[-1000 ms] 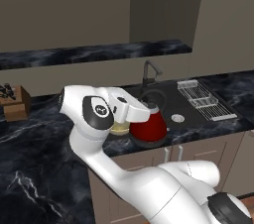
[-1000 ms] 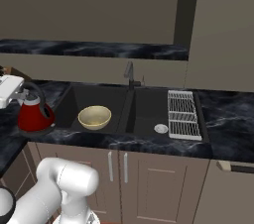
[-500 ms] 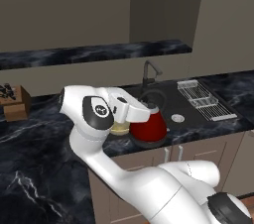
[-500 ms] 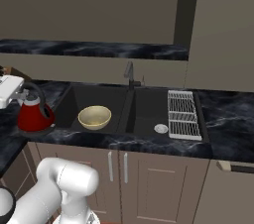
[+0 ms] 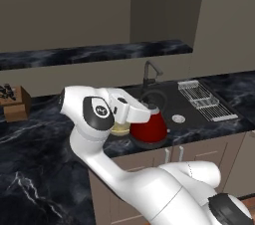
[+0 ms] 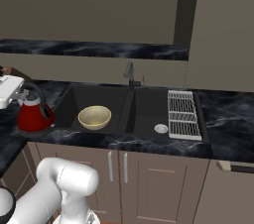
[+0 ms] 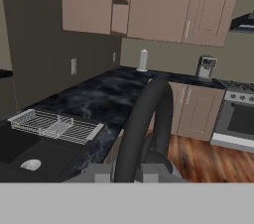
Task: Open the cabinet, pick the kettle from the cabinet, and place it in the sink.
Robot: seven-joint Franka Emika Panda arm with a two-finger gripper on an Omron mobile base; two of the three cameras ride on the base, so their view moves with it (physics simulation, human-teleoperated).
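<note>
Jaws nearly shut on kettle (image 6: 33,116) handle loop, left edge of right base frame. One kettle, one bowl (image 6: 95,117), one rack (image 6: 183,114).

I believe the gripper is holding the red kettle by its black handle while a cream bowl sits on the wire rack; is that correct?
Not quite: the right base view shows the cream bowl in the sink basin, not on the wire rack. The gripper does hold the red kettle by its handle.

i'm in home kitchen: dark marble counter (image 6: 223,114), sink (image 6: 129,106) with faucet (image 6: 130,73), dish rack (image 6: 182,114), wall cabinets (image 7: 149,2), stove (image 7: 238,119).
</note>
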